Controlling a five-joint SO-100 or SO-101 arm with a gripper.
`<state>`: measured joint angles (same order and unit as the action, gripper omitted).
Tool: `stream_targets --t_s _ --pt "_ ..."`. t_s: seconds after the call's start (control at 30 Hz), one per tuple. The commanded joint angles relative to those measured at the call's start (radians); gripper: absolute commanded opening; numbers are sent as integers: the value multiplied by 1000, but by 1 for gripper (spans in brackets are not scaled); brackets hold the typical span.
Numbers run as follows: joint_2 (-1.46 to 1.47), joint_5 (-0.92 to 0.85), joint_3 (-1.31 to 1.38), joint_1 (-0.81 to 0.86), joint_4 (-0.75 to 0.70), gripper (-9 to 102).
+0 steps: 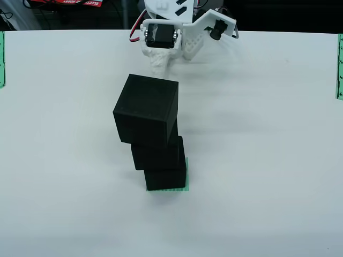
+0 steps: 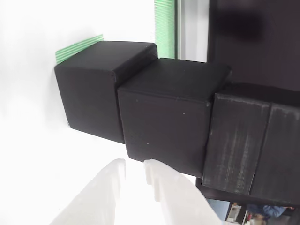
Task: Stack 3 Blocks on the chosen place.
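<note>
At the back of the table, the hand sits just behind the stack with nothing in it. In the wrist view the two white fingertips are nearly touching, only a thin slit between them, so I'd call it closed and empty.

All three blocks are stacked on the green pad. The bottom block is on the stripes, the middle block is on top of it, and the top block is twisted and looks shifted a bit toward the left in the overhead view. Looks basically done, just not tidy.

Handling-wise, my guess is these are light, rigid printed cubes with a matte, slightly grainy skin, so the fingers should get decent friction and there's nothing to crush. If I had to fix the top one, I'd grab it across two opposite flat sides, around mid height, squared to its faces and not on the corners. A light tower like this would probably topple from any sideways nudge.
</note>
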<state>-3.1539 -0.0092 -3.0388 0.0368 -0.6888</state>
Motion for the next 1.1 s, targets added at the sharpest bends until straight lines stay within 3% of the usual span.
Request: stream_targets --t_s 0.0,0.5,0.63,0.77,0.83,1.07 --pt "-55 8 -14 3 -9 0" --pt "-252 8 -110 9 -81 0" --pt "-261 8 -110 20 -94 11" --pt "-276 0 -110 25 -115 8" --pt "-276 -2 -110 21 -115 0" --pt "-276 -5 -110 15 -115 0"
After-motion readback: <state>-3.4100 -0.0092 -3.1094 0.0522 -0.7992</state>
